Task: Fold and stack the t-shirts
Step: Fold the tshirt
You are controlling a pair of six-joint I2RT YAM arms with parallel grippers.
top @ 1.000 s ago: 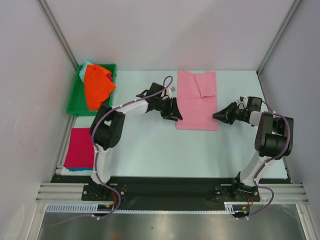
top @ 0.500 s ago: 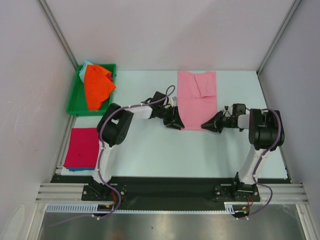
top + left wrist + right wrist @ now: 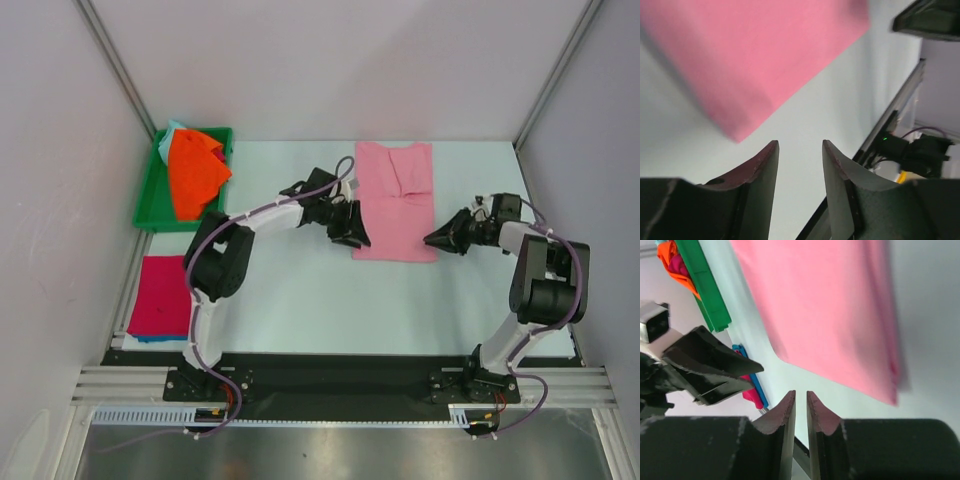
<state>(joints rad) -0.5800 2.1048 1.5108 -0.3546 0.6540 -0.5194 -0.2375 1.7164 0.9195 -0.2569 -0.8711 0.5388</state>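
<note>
Top view: the light pink t-shirt [image 3: 395, 200] is lying folded lengthwise mid-table. The magenta-red t-shirt [image 3: 160, 292] is lying folded at the near left. The orange t-shirt [image 3: 195, 172] is waiting crumpled in the green tray [image 3: 147, 205].
Left wrist: the left gripper [image 3: 352, 228] is hovering half-open and empty by the pink shirt's near corner.
Right wrist: the right gripper [image 3: 438, 238] is hovering with its jaws a slit apart, gripping nothing.
Progress: roughly midway, I'd judge; the pink shirt's cross-fold and the orange shirt are still to do.

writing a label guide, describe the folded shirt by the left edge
Start at the green tray at the far left. Below it in the overhead view lies the magenta-red shirt, folded flat, unlike the crumpled orange shirt in the tray.
</note>
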